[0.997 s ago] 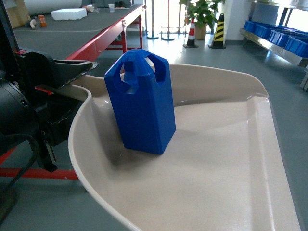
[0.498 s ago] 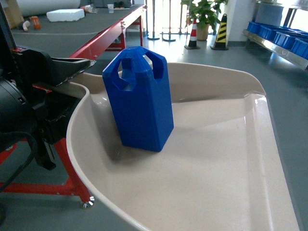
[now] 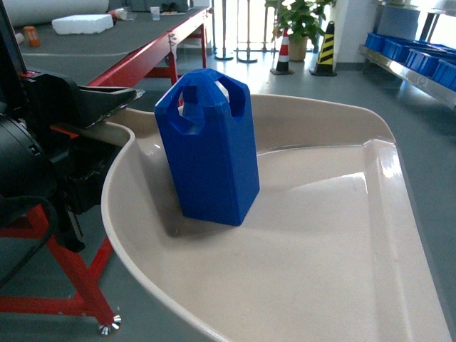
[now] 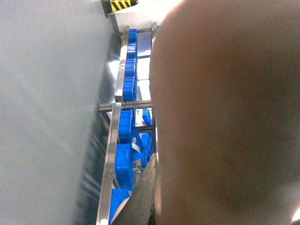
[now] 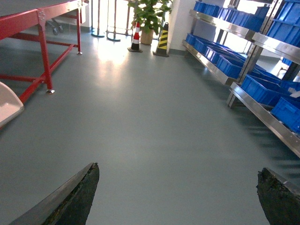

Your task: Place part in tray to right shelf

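Head view shows the blue part (image 3: pixel 207 146) standing upright in the beige tray (image 3: pixel 320 242), long axis near vertical, tapered pierced top upward, close to the back rim. It looks rigid, light and slippery on glossy plastic, best grasped across its flat sides. The right gripper (image 5: pixel 180 194) hangs spread wide and empty above floor, shelf (image 5: pixel 262 115) well apart; the left gripper's state cannot be told.

The right gripper (image 5: pixel 178 197) hangs over bare grey floor (image 5: pixel 140 122), its two dark jaws spread wide at the bottom corners with nothing between them. A corner of the beige tray (image 5: pixel 8 107) pokes in at the left edge. Beyond it stands a red-framed table (image 5: pixel 42 28). Along the right runs the right shelf (image 5: pixel 253 101), steel rails carrying blue crates (image 5: pixel 260 89). Far back stand a potted plant (image 5: pixel 149 14) and striped cones (image 5: pixel 164 40).
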### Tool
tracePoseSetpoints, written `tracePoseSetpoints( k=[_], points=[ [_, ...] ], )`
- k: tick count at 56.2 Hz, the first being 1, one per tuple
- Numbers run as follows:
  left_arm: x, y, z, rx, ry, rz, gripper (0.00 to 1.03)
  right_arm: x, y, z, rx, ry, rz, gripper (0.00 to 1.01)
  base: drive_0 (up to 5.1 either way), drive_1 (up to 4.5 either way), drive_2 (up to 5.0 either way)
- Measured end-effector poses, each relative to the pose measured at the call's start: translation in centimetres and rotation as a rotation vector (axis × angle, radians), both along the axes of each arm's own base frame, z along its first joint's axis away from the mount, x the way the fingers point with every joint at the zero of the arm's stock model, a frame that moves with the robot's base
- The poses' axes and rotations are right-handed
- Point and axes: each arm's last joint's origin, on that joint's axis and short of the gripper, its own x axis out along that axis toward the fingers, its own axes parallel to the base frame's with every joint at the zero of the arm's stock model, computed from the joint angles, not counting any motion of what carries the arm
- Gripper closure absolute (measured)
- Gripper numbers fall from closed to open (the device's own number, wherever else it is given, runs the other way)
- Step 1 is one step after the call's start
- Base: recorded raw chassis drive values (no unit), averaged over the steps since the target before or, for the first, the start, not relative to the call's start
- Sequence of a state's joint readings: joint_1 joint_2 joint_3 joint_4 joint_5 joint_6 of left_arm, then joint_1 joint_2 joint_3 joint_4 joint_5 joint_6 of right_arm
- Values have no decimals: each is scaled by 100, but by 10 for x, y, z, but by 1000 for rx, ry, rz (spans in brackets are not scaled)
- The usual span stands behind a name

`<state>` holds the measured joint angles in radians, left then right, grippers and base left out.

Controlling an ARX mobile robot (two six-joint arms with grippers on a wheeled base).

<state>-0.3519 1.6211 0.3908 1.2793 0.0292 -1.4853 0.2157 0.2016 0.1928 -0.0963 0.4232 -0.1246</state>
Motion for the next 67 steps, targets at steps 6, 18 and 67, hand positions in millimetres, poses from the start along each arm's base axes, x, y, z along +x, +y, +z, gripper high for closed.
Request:
tracePoseSetpoints(
  k=[6,18,67],
  points=[
    [0,0,0,0,1,1,88,0,0,0,0,0,0,3,175,305,-458],
    [0,-1,0,0,0,0,88,0,0,0,-1,2,-3,3,19,415,-376],
    [0,0,0,0,-1,0,88,0,0,0,1,-3,-2,3,6,402,-389]
  ],
)
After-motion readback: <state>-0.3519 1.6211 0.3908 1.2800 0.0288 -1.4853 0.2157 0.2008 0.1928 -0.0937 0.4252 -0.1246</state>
